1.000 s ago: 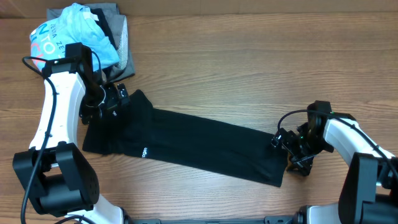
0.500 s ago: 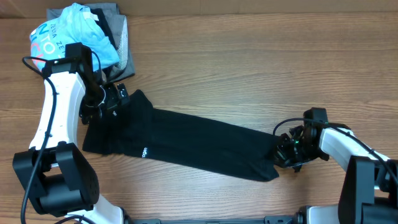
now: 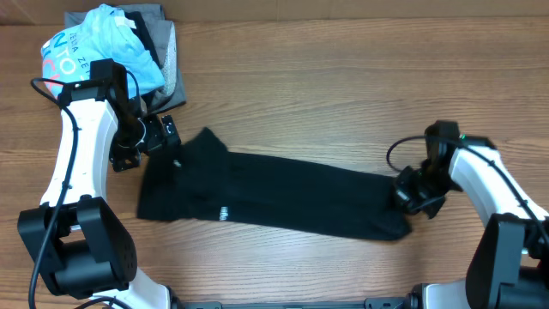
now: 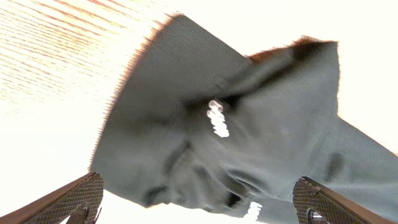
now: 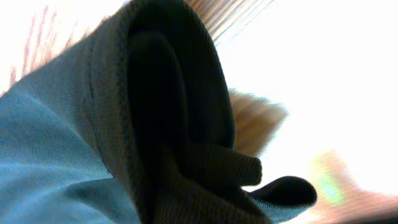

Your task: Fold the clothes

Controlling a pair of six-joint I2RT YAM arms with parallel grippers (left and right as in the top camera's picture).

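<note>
1. Overhead: the black shirt (image 3: 274, 193) lay flat as a long band across the middle of the counter (image 3: 343, 94), nearer its front edge, running from the left side towards the right.
2. A small white logo (image 3: 223, 213) showed on the shirt near its left end.
3. The left tool (image 3: 161, 136) stood just beside the shirt's far left corner, its fingers apart and holding nothing.
4. The right tool (image 3: 410, 196) was at the shirt's right end, its fingers together and clamped on the cloth there, which was bunched.
5. At the counter's far left corner a blue tee (image 3: 103, 43) lay on top of grey garments (image 3: 170, 51), well apart from the shirt.
6. Left wrist: the shirt (image 4: 280, 130) filled most of the view, creased, with its white logo (image 4: 217, 118) near the middle and bright counter around it.
7. Two fingers (image 4: 71, 199) stood wide apart at the lower corners of this view, clear of the cloth.
8. Right wrist: a rolled, stitched edge of the shirt (image 5: 174, 124) sat right against the lens, with a strip of wood grain behind. The fingers themselves could not be made out here.
</note>
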